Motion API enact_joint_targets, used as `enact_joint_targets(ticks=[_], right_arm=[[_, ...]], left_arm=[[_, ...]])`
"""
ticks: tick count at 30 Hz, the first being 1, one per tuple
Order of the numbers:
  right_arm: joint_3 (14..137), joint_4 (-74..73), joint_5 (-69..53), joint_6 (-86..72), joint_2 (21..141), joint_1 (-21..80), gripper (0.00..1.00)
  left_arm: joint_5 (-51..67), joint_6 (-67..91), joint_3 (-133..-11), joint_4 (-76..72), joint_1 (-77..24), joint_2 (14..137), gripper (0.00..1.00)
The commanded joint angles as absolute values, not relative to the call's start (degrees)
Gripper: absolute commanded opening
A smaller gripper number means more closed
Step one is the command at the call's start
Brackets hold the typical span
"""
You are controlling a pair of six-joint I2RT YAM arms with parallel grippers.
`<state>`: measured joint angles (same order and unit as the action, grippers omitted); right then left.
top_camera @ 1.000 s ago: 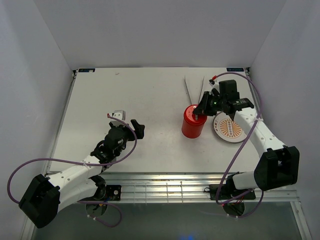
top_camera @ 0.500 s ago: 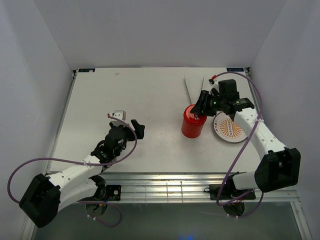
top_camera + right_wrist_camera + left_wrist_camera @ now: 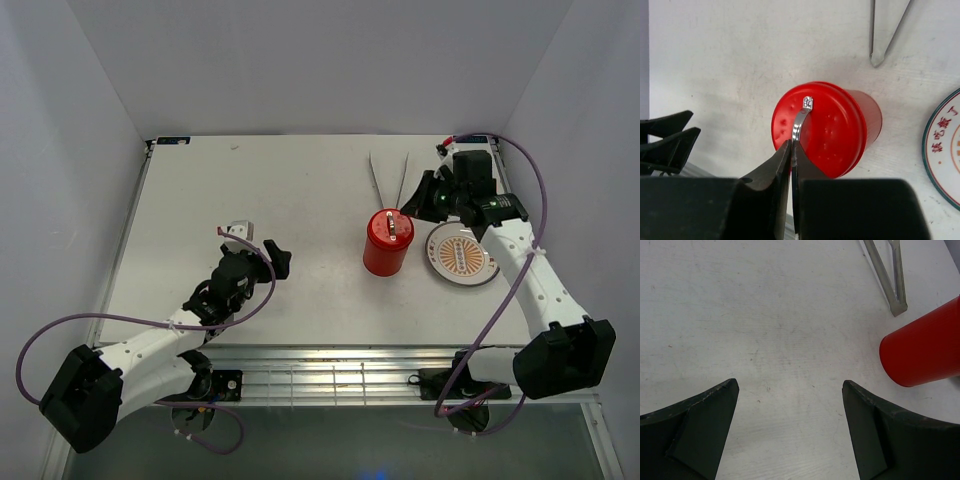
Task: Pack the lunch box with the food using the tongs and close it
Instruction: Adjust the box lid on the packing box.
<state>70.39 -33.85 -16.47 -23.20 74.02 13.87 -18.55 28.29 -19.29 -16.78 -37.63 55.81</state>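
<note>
The lunch box point(image 3: 869, 116) is seen from above, upright on the white table point(image 3: 715, 55), with its red lid point(image 3: 832, 132) set on top. A curved silver strip point(image 3: 801, 120) is seen lying across the lid; its near end lines up with the tip of the right gripper point(image 3: 791, 146), though contact cannot be judged. The gripper's fingers are pressed together. The joined end of the tongs point(image 3: 876, 59) is seen beyond the box, apart from it. A plate point(image 3: 940, 150) is cut off at the right edge.
</note>
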Motion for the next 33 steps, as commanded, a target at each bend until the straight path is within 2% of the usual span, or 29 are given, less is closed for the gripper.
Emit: enact_joint_targets(ticks=[1, 3, 9, 14, 18, 23, 33], right_arm=[[72.2, -27.5, -10.1, -22.2, 70.5, 13.7, 0.08], [69.7, -24.2, -6.3, -21.4, 68.9, 13.7, 0.08], [44.7, 13.6, -8.1, -29.5, 58.0, 13.8, 0.08], [33.7, 32.1, 2.6, -26.6, 55.6, 15.9, 0.08], [33.7, 37.0, 3.8, -15.7, 58.7, 16.5, 0.08], [33.7, 40.3, 3.6, -10.9, 60.3, 17.0, 0.08], [31.3, 46.7, 11.7, -0.4, 66.1, 26.5, 0.08]], left_arm=[[-15.8, 28.1, -21.3, -18.0, -37.8, 54.8, 0.95], [-15.8, 28.3, -21.3, -18.3, -37.7, 55.2, 0.95], [-15.5, 28.0, -21.3, -18.7, -37.7, 56.5, 0.95], [-15.5, 27.8, -22.0, -19.0, -37.7, 59.7, 0.95], [-14.9, 27.7, -22.2, -19.0, -37.7, 60.3, 0.95], [-14.8, 27.5, -22.2, -19.0, -37.7, 59.6, 0.95], [-13.9, 27.6, -22.3, -19.0, -37.7, 59.1, 0.95]])
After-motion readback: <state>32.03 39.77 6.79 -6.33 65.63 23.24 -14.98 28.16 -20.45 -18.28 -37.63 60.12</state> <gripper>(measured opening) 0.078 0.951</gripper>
